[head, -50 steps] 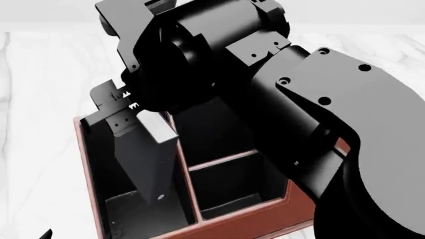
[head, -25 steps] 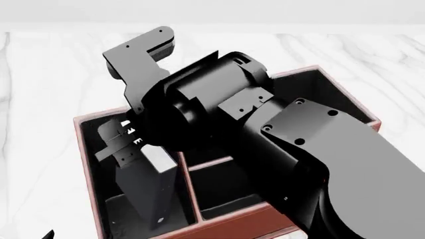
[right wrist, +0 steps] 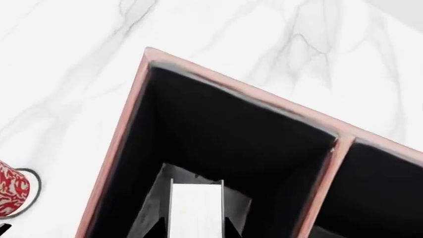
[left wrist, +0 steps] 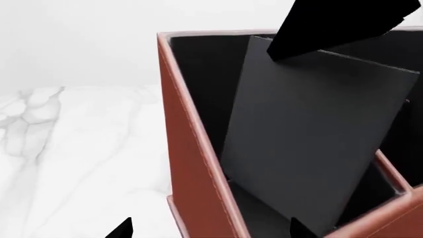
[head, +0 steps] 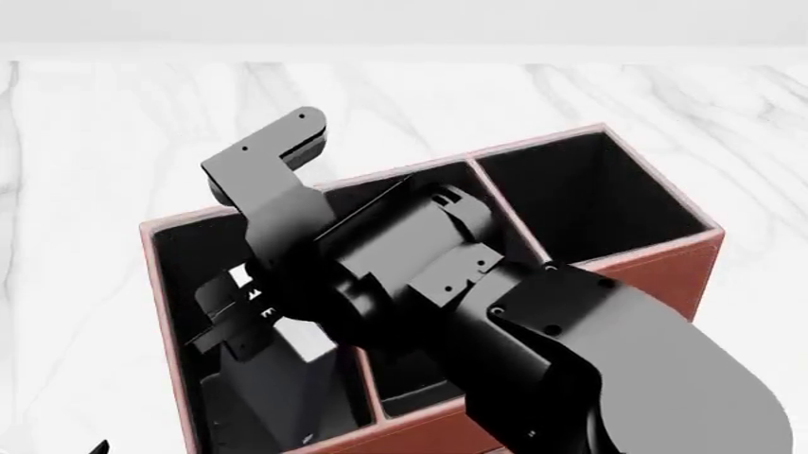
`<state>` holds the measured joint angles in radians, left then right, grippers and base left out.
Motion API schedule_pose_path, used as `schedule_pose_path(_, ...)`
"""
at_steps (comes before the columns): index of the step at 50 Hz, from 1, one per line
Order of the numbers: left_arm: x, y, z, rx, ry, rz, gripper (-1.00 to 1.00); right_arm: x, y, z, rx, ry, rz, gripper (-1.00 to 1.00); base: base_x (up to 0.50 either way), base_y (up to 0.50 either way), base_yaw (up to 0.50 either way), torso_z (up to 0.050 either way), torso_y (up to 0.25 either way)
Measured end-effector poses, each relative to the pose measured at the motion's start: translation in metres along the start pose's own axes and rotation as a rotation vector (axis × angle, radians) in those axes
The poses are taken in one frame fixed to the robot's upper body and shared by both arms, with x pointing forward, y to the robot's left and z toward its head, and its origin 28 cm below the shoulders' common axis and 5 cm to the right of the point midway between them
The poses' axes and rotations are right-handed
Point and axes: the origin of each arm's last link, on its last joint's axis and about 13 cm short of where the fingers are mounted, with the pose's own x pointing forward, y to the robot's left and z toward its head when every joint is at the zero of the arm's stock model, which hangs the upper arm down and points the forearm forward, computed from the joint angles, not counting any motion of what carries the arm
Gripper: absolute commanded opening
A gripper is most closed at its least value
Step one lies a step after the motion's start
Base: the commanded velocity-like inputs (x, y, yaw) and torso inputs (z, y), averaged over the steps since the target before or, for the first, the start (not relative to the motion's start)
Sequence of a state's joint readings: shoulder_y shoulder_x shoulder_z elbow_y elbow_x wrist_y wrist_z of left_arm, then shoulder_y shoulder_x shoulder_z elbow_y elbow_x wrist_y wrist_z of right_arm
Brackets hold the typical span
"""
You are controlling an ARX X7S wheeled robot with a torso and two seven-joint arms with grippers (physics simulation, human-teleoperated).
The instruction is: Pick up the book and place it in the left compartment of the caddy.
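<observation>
The reddish-brown caddy [head: 170, 312] stands on the marble table. The black book [head: 278, 392] stands tilted inside the left compartment [head: 189, 255], white page edges [right wrist: 195, 208] up. My right gripper [head: 253, 326] is shut on the book's top, one finger on each cover, and reaches down into the bay. In the left wrist view the book's black cover [left wrist: 310, 148] leans inside the caddy's wall [left wrist: 198, 163]. My left gripper [left wrist: 211, 233] is open and empty, low beside the caddy's left front corner.
The right arm [head: 555, 359] covers the caddy's middle bays. The tall square bay [head: 593, 199] is at the back right. A red patterned mug [right wrist: 10, 191] stands on the table to the caddy's left. White marble table [head: 101, 142] lies all round.
My right arm has come down, lowering the book deeper into the left compartment. The arm now hides less of the caddy's back right. The left gripper has stayed put.
</observation>
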<state>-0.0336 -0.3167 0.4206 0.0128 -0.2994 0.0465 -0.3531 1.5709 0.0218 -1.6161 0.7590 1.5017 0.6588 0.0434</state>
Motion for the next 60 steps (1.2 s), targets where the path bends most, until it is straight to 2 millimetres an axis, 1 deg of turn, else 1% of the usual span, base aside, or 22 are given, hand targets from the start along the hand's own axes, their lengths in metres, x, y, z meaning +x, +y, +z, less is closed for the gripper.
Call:
schedule_pose_path(11,0.000,0.000,0.000,-0.001,0.000,-0.003,1.00,0.013,0.002,-0.018,-0.066,0.022,-0.016,-1.00,0.00,0.00,0.00,0.001,0.001)
schedule_pose_path(22,-0.001,-0.001,0.001,-0.002,-0.001,-0.005,1.00,0.019,0.002,-0.028,-0.084,0.024,-0.025,-1.00,0.00,0.00,0.00,0.000,0.001)
schedule_pose_path(23,-0.001,-0.001,0.001,-0.002,-0.001,-0.006,1.00,0.020,0.002,-0.029,-0.078,0.024,-0.027,1.00,0.00,0.00,0.00,0.000,0.000)
schedule_pose_path(36,-0.001,-0.001,0.001,-0.002,-0.001,-0.008,1.00,0.021,-0.005,-0.030,-0.037,0.013,-0.064,1.00,0.00,0.00,0.00,0.000,0.000)
schedule_pose_path(48,-0.002,-0.001,0.001,-0.002,-0.002,-0.008,1.00,0.018,-0.008,-0.026,-0.016,0.006,-0.084,1.00,0.00,0.00,0.00,0.000,0.000)
schedule_pose_path(54,-0.002,0.000,0.001,-0.004,-0.003,-0.006,1.00,0.010,-0.012,-0.014,0.002,-0.004,-0.097,1.00,0.00,0.00,0.00,0.000,0.002)
schedule_pose_path(60,-0.002,0.000,0.002,-0.007,-0.004,-0.004,1.00,-0.004,-0.020,0.003,0.039,-0.043,-0.107,1.00,0.00,0.00,0.00,0.000,0.000)
